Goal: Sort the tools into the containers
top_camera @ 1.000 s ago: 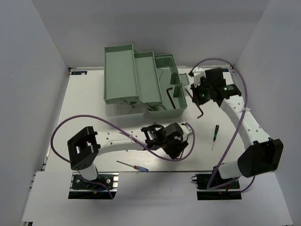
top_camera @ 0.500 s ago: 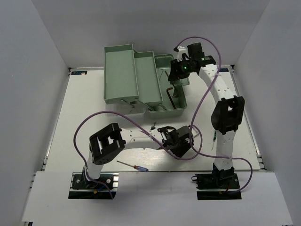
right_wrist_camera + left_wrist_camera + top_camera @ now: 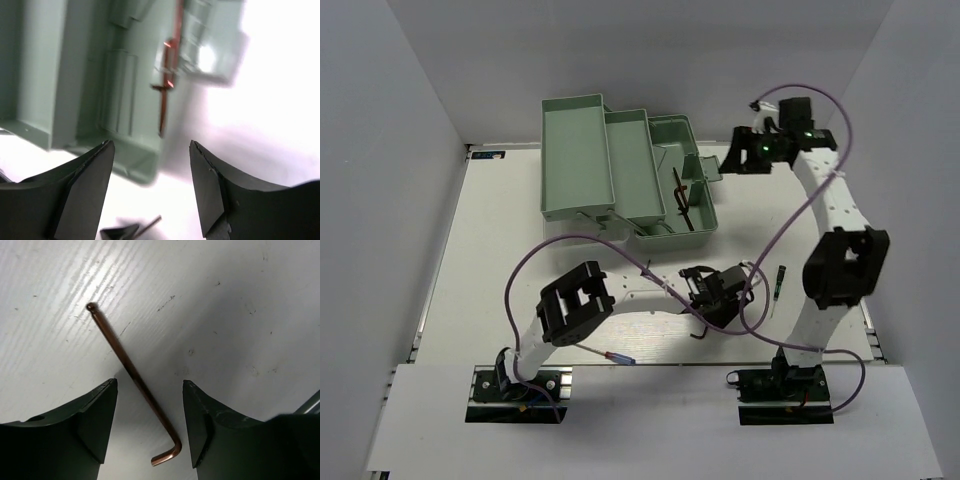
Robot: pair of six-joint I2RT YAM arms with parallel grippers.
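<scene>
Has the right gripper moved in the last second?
Yes. The right gripper moved along the right side of the toolbox, toward its far end.

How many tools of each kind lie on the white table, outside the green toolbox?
Hex key: 1
Blue-handled screwdriver: 1
Thin dark precision screwdriver: 1
Total: 3
</scene>
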